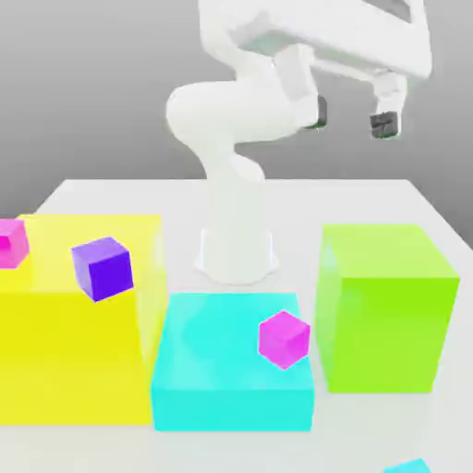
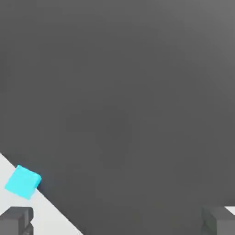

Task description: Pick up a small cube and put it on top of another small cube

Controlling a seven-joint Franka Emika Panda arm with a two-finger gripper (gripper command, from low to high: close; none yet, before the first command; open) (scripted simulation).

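Note:
The small cyan cube [image 1: 407,466] lies on the white table [image 1: 369,199] at the front, on the exterior view's right, cut off by the frame edge. The hand view shows the same cyan cube [image 2: 23,182] near the table's edge. The small magenta cube [image 1: 283,339] rests on top of a big flat cyan block [image 1: 231,379]. My gripper [image 1: 352,118] hangs high above the back of the table, open, with nothing between its dark fingertips [image 1: 385,124]. In the hand view the gripper [image 2: 117,222] is wide open too.
A big yellow block [image 1: 78,351] on the exterior view's left carries a small violet cube [image 1: 103,268] and a hot pink cube [image 1: 11,242]. A big green block [image 1: 383,309] stands on the right. The arm's white base [image 1: 237,245] rises behind the cyan block.

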